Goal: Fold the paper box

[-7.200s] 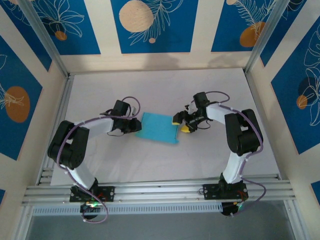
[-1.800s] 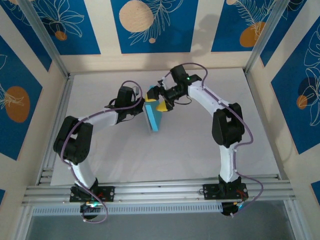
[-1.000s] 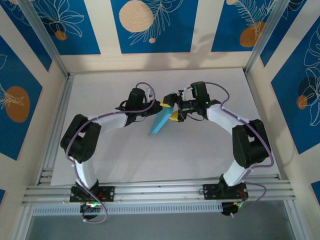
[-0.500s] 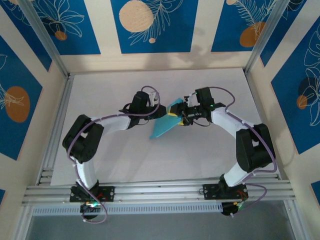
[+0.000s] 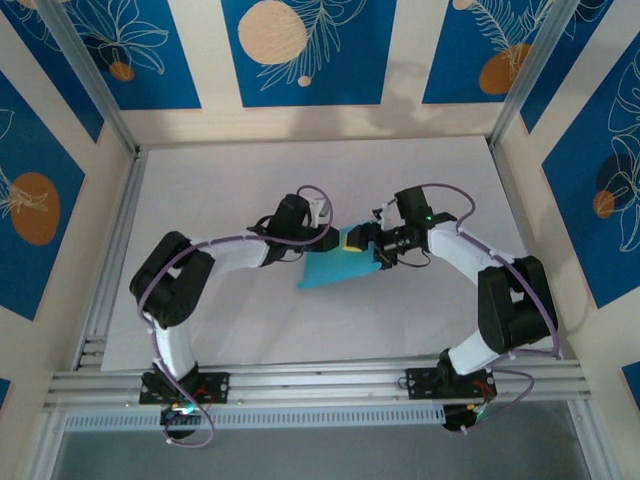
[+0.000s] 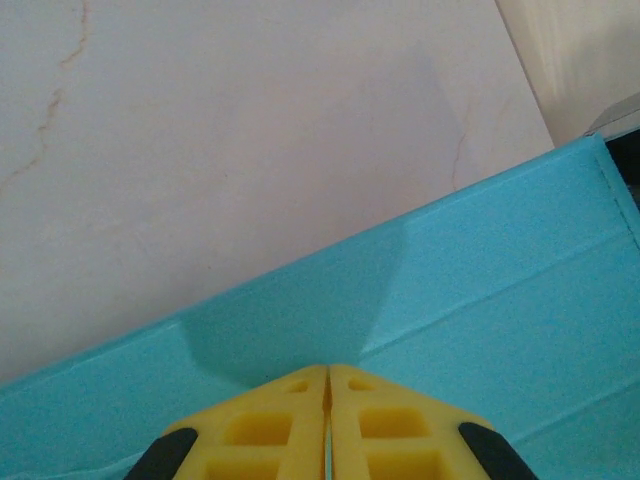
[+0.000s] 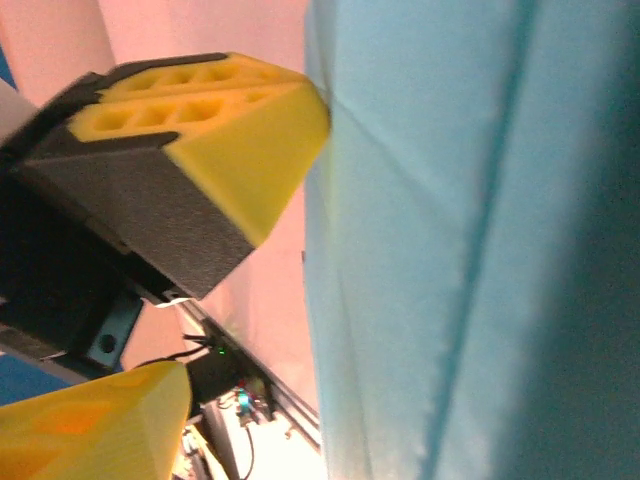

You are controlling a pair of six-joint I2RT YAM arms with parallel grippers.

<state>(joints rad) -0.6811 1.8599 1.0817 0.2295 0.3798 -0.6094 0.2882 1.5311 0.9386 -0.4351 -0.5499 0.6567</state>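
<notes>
centre of your frame: paper box [image 5: 340,268], matt light-blue creased card; your left finger pads [image 6: 260,432], yellow smooth, with large holes; table [image 5: 200,180], matt white.

Left arm [image 5: 235,252], right arm [image 5: 462,250]: white links, black joints, purple cables. Left gripper [image 6: 327,370]: yellow holed fingers [image 6: 300,410], black backing.

Light blue across the paper box [image 5: 338,268], faintly lined with creases; bright yellow on the pads [image 6: 300,420] of the left gripper [image 6: 327,372] and on the right gripper [image 5: 358,243], over black. Pale, almost white on the table [image 5: 220,180], with thin brownish veins. Deep blue on the wall panels [image 5: 300,50], with white leaf outlines and orange and cream discs, between cream stripes.
</notes>
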